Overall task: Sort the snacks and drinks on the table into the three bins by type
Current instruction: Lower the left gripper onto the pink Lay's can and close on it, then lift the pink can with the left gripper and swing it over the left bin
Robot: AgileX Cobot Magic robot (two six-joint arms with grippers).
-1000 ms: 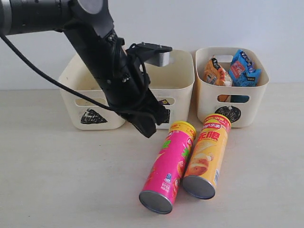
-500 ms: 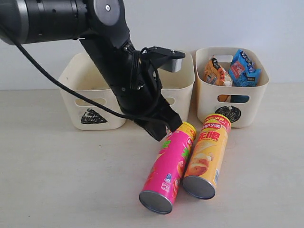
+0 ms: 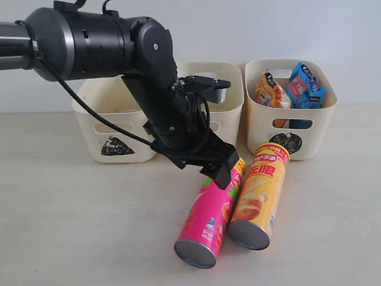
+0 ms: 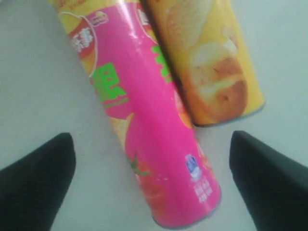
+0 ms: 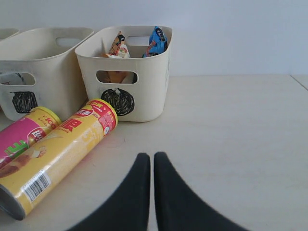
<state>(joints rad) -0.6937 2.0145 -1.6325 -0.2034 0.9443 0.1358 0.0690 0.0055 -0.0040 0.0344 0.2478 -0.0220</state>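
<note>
- Two snacks lie touching on the table (image 3: pixel 71 226), just in front of the bins: pink tube (image 3: pixel 211 211), yellow tube (image 3: pixel 259 199).
- Left gripper (image 4: pixel 150 139) is above the pink tube, jaws wide, holding nothing, likely lined up to grasp it.
- Right gripper (image 5: pixel 147 159) hovers near right, closed and empty.
- Bags (image 3: pixel 292 89) fill the far right bin (image 3: pixel 321 125).

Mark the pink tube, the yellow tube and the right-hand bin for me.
pink tube (image 3: pixel 209 217), exterior view, mid-body on the label.
yellow tube (image 3: pixel 256 199), exterior view, on the chip picture.
right-hand bin (image 3: pixel 318 113), exterior view, bare front wall.
</note>
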